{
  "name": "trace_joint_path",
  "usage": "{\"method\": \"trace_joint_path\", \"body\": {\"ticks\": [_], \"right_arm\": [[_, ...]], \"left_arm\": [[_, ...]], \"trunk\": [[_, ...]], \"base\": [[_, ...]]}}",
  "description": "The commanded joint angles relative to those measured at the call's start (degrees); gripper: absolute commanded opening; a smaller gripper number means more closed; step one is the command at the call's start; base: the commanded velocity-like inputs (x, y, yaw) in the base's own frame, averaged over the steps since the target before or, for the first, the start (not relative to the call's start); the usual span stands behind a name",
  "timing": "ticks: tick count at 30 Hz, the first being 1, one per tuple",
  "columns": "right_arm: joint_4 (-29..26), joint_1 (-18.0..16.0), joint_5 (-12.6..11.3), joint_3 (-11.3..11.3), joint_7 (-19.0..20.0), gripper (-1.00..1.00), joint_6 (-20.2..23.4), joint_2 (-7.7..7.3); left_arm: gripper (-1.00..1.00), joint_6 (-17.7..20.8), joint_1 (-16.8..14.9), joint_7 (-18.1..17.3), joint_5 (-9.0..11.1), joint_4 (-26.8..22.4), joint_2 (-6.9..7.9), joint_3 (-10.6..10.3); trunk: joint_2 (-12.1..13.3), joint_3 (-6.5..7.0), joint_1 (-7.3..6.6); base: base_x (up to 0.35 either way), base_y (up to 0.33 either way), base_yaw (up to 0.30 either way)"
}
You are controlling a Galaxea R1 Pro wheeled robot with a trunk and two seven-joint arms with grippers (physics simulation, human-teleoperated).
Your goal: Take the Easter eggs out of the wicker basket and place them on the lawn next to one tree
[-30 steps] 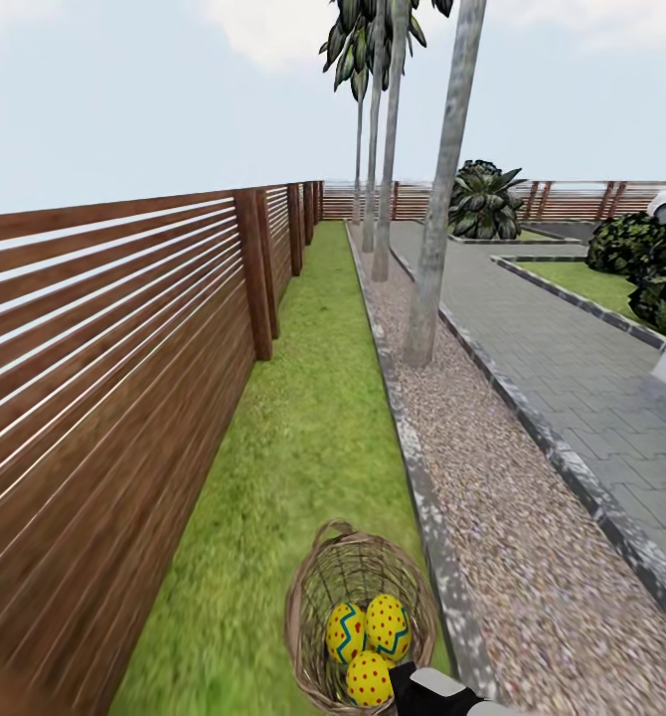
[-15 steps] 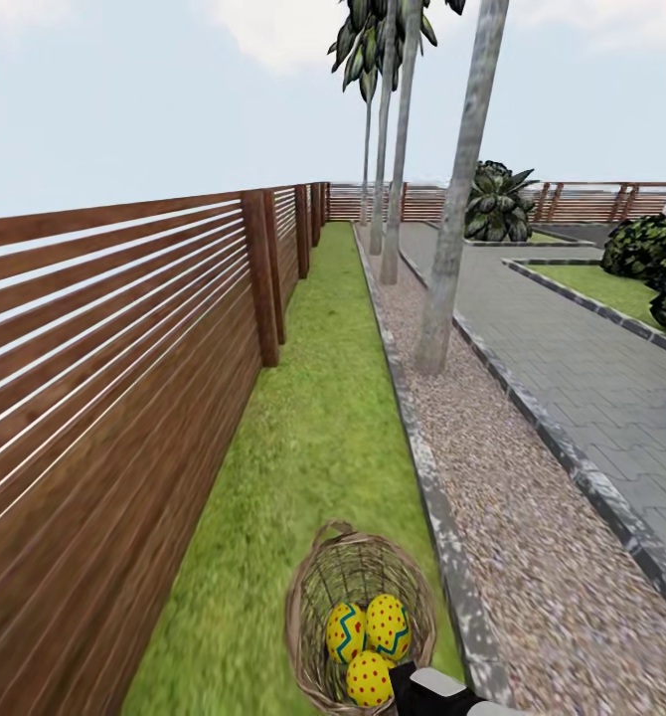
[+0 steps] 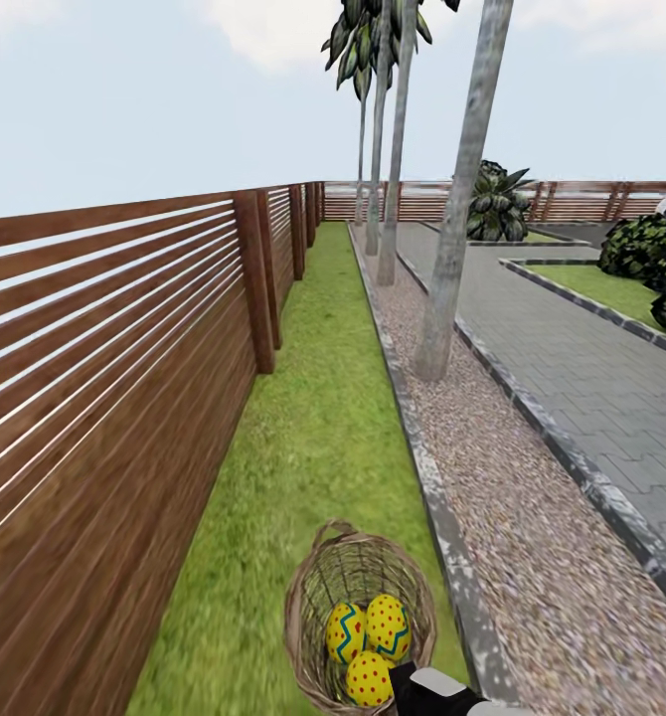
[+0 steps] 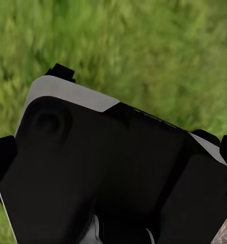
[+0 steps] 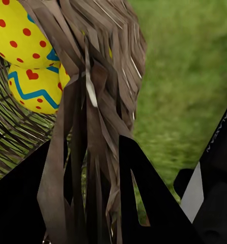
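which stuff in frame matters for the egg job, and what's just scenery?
Job:
- three Easter eggs, all in the basket
- wicker basket, held above the grass
- lawn
- nearest tree, rooted in gravel beside the lawn
- right pincer, fingers either side of the basket wall

Scenery:
- wooden fence
- gravel strip
- grey paving
- shrubs
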Motion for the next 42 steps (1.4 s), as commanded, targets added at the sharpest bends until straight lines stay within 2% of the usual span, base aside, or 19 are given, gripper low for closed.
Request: {"method": "trace_joint_path", "body": {"ticks": [1, 42], "right_arm": [[0.07, -0.08, -0.17, 0.24, -0.06, -1.0, -0.32, 0.0], [0.07, -0.08, -0.26, 0.24, -0.16, -1.0, -0.24, 0.0]], "left_arm": [[1.0, 0.11, -0.07, -0.18, 0.6, 0.1, 0.01, 0.06], [1.0, 0.11, -0.07, -0.18, 0.6, 0.1, 0.02, 0.06]], "trunk": [[-0.09, -0.09, 0.05], [-0.09, -0.25, 0.05]], "base": [[0.325, 0.073, -0.006], [0.325, 0.006, -0.013]]}}
